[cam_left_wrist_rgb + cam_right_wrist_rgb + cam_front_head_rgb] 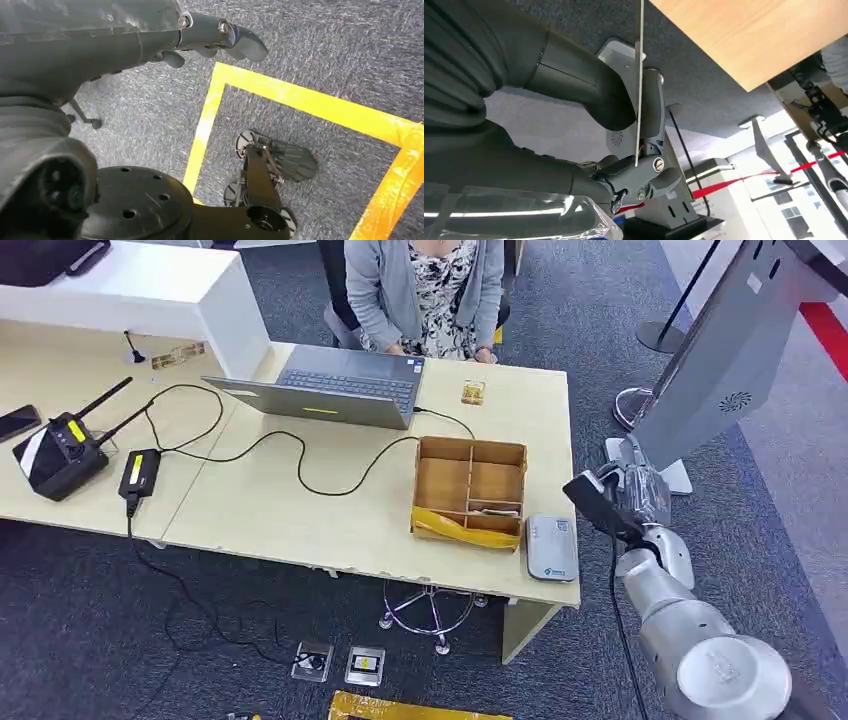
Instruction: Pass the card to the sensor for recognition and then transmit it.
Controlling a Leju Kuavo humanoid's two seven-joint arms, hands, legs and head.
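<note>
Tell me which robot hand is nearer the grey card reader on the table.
Right. The right robot hand, pinching a card, hovers just beyond the table edge beside the card reader. The left robot hand hangs over the carpet.

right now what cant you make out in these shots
- Card: right wrist view shows it edge-on, pinched by the right hand; its face is unreadable.
- Right hand, head view: the card is too thin to see.
- Wooden box: contents too small.
</note>
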